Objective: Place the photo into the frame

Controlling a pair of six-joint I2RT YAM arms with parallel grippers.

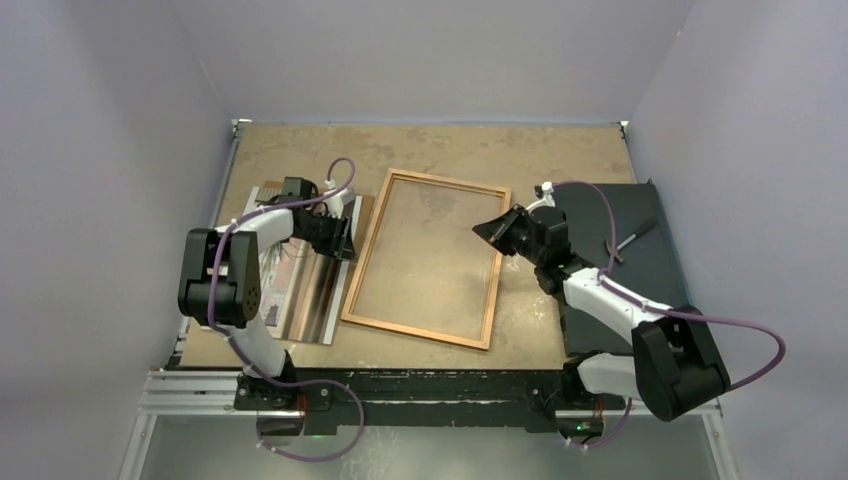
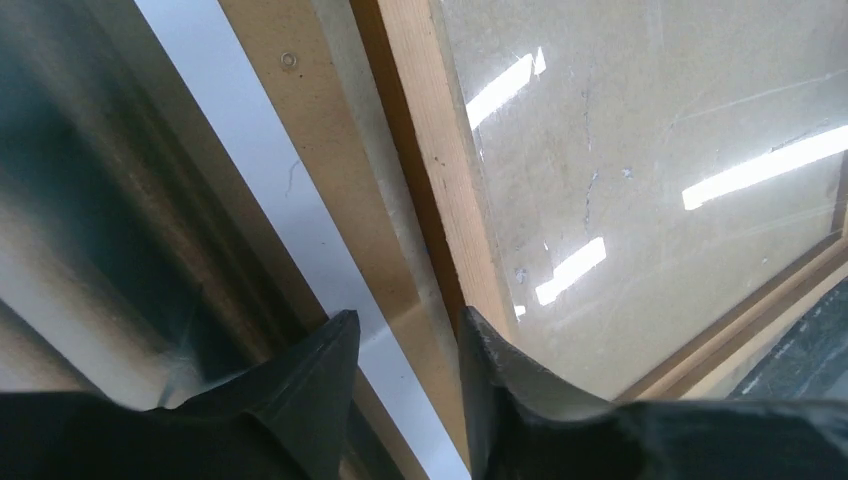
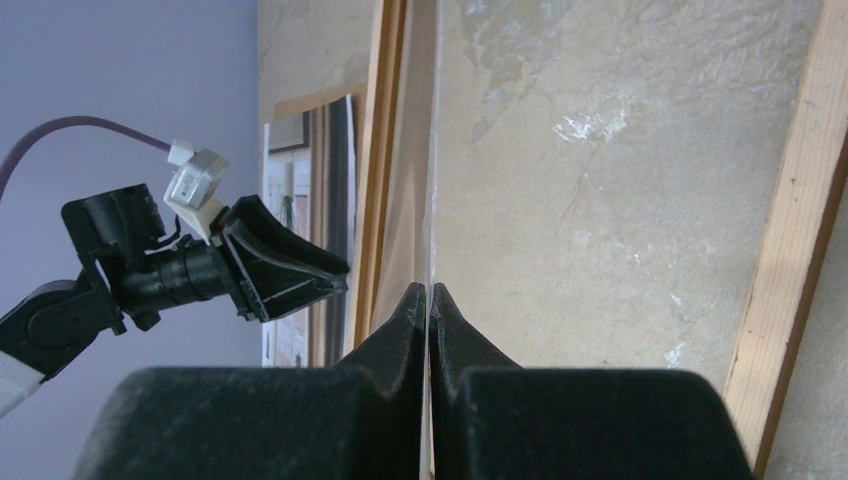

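The orange-brown wooden frame (image 1: 363,270) lies flat mid-table, its left rail (image 2: 440,150) close under my left wrist. The photo (image 1: 290,275) lies face up to the left of it on a brown backing board (image 1: 345,290), showing dark and beige bands (image 2: 90,200) and a white border (image 2: 270,200). My left gripper (image 1: 348,243) hovers over the photo's right edge beside the rail. Its jaws (image 2: 405,322) stand open, a little apart, with nothing pinched. My right gripper (image 1: 492,232) is shut (image 3: 430,292) on the edge of a thin clear pane (image 3: 432,150), lifted at the frame's right side.
A black slab (image 1: 620,270) lies on the right of the table under my right arm, with a small dark tool (image 1: 628,240) on it. The frame's right rail (image 3: 790,250) runs beside the lifted pane. Walls close in the table on three sides.
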